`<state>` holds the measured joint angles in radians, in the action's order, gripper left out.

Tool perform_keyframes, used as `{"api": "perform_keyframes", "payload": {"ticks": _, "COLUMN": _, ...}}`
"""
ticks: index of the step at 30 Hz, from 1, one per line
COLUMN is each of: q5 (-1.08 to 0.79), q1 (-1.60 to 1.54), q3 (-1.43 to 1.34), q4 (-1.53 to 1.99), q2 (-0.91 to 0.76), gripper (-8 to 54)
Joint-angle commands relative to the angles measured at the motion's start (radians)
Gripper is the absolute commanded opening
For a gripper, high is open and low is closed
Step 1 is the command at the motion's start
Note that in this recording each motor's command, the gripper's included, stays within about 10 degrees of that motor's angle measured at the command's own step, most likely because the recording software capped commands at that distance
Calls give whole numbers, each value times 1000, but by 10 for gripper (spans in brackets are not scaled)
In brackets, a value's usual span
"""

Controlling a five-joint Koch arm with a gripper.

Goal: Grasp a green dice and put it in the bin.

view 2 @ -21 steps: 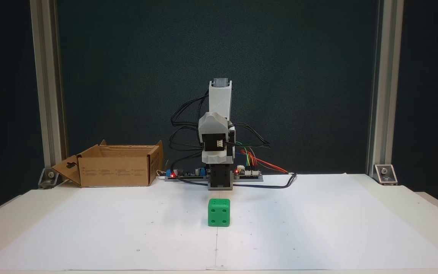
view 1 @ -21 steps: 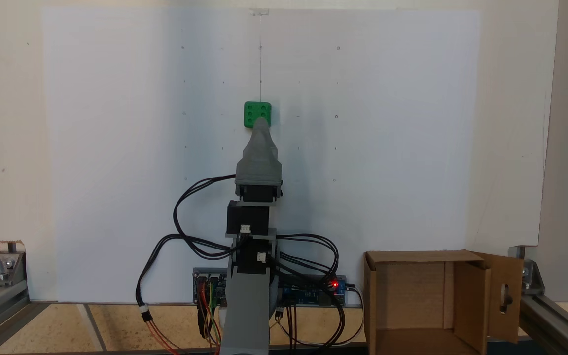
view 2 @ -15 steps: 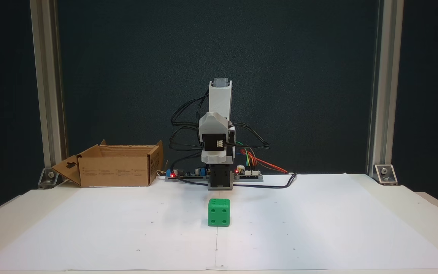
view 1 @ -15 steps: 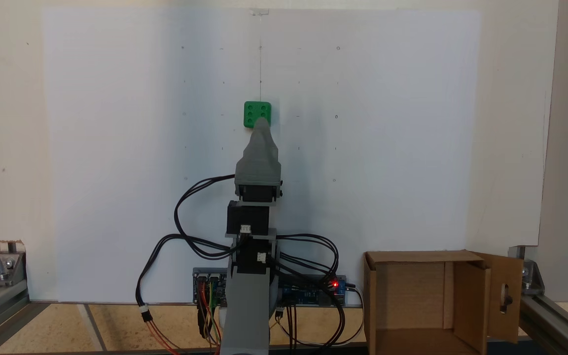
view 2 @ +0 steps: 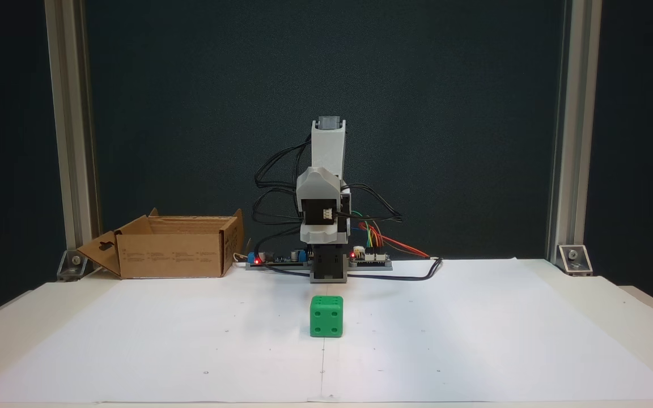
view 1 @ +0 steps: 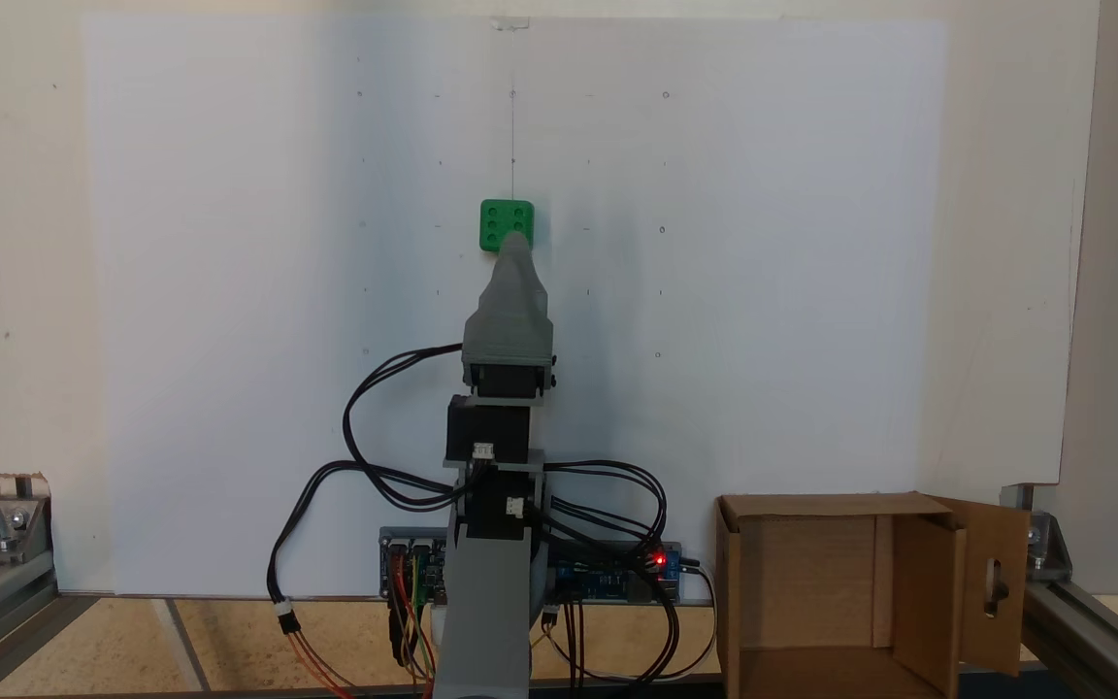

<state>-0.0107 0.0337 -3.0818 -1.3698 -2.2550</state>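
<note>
In the fixed view that faces the arm, the green dice (view 2: pixel 326 316) stands nearest the camera on the white paper (view 2: pixel 445 340), square to the view, with four pips on its front face; from above it shows six pips and sits on the sheet's centre line. Behind it the arm is folded up over its base, with the gripper (view 2: pixel 325 240) held level, pointing forward above the table and well apart from the dice. Seen from above, the gripper (view 1: pixel 516 239) tapers to a single grey tip that overlaps the near edge of the dice, but the front view suggests this is only a matter of height and line of sight, not contact. The jaws lie one behind the other, so whether they are apart or together cannot be told. Farthest back, at the table's rear corner beside the controller boards (view 2: pixel 369 259), the bin (view 2: pixel 170 255) stands open with its flaps spread. The task appears to be at its start: the approach is not yet made. The next move calls for unfolding forward, spreading the jaws wider than the dice, and coming down squarely over two opposite faces.
</note>
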Motion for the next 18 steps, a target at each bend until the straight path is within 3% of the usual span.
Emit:
{"api": "perform_keyframes", "payload": {"ticks": 1, "q5": -40, "q1": -5, "q3": -46, "q4": -3, "q2": -112, "gripper": 439}}
{"api": "perform_keyframes", "payload": {"ticks": 18, "q5": -38, "q1": -31, "q3": -41, "q4": -25, "q2": -112, "gripper": 439}}
